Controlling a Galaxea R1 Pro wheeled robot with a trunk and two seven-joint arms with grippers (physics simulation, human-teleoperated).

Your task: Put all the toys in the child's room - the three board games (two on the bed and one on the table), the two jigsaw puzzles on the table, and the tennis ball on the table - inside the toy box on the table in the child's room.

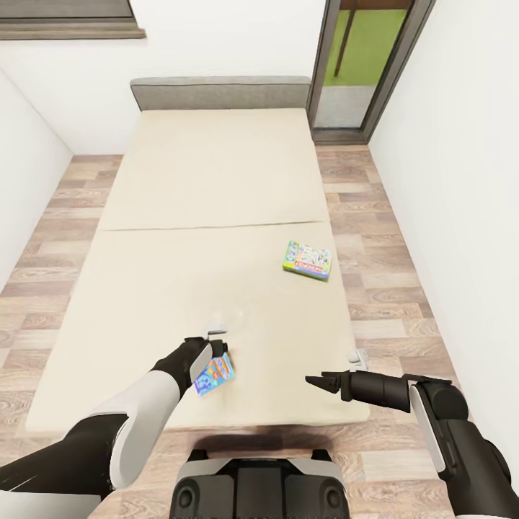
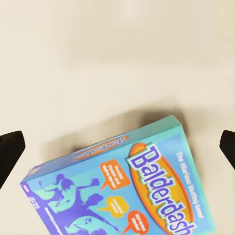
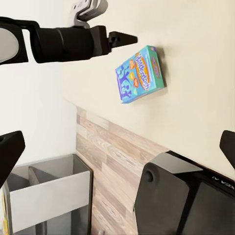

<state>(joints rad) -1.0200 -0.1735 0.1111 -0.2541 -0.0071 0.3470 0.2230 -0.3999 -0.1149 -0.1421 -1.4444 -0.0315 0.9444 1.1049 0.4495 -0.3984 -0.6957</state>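
Two board games lie on the bed [image 1: 202, 180]. A Monopoly box [image 1: 308, 260] rests flat toward the mattress's right side. A blue-teal Balderdash box [image 1: 215, 375] [image 2: 117, 191] [image 3: 139, 73] sits near the foot edge. My left gripper [image 1: 215, 351] [image 2: 117, 147] hovers just over that box, open, its fingertips [image 2: 11, 152] wide apart and clear of the cardboard. My right gripper [image 1: 317, 380] [image 3: 117, 147] is open and empty above the bed's foot-right corner, pointing left toward the Balderdash box. The toy box, table, puzzles and tennis ball are out of view.
Wood-plank floor [image 1: 382, 238] runs along both sides of the bed, with white walls close by. A grey headboard [image 1: 220, 92] and a grey-framed glass door [image 1: 367, 65] stand at the far end. A grey open bin [image 3: 49, 196] stands on the floor beside my base [image 1: 259, 483].
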